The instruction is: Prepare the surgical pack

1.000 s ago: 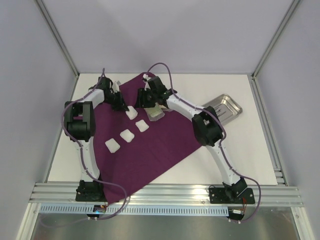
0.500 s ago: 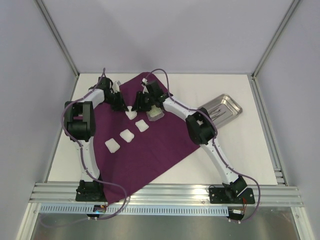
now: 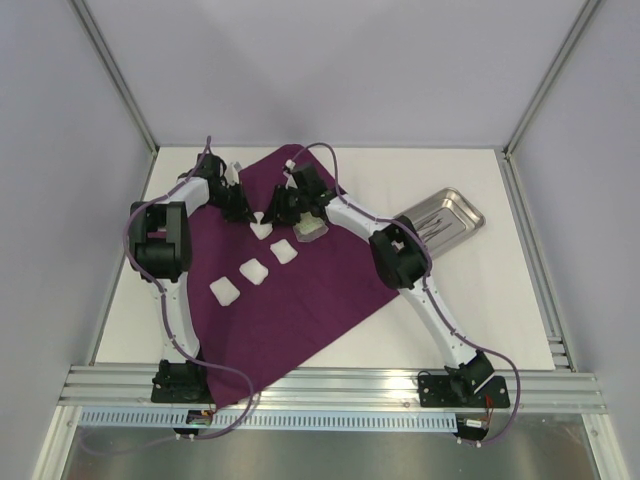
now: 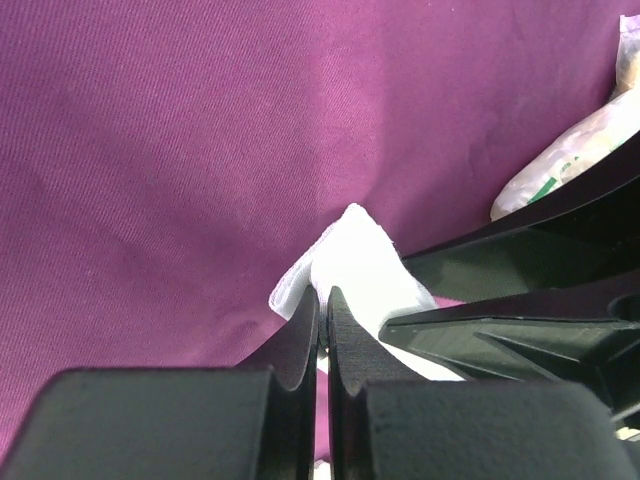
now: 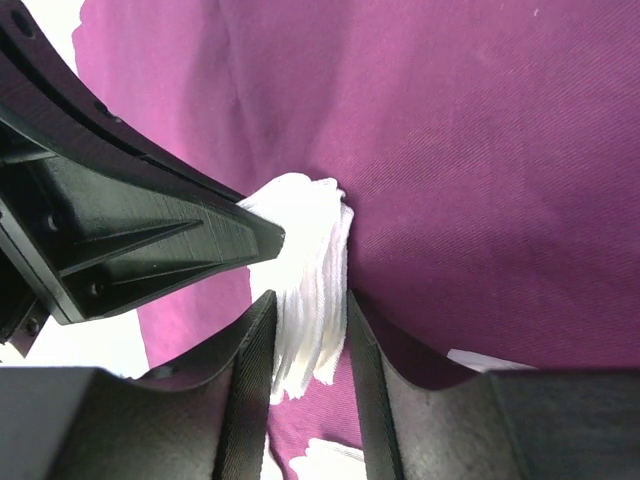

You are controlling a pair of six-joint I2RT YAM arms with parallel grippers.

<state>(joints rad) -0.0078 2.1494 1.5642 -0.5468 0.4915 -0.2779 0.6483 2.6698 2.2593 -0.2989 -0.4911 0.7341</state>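
The deep-purple cloth [image 3: 300, 295] lies spread on the table. A white gauze square [image 3: 262, 226] at its far middle is pulled up into a peak [image 4: 358, 255]. My left gripper [image 4: 323, 300] is shut on one edge of that gauze. From the other side, my right gripper [image 5: 310, 305] straddles the same gauze [image 5: 312, 250], its jaws narrowly apart around the layered edge. Both grippers meet there in the top view, left [image 3: 250, 214] and right [image 3: 274, 213]. A clear packet [image 3: 312, 229] lies just right of them, and the steel tray [image 3: 447, 213] is off the cloth.
Three more gauze squares [image 3: 285, 251] [image 3: 254, 270] [image 3: 224, 291] lie in a diagonal row on the cloth towards the near left. The tray sits on bare white table at the right. Frame posts and side walls bound the table.
My right gripper has shifted left from the packet to the far gauze and its jaws have narrowed around it. The left gripper has stayed put, pinching the gauze.
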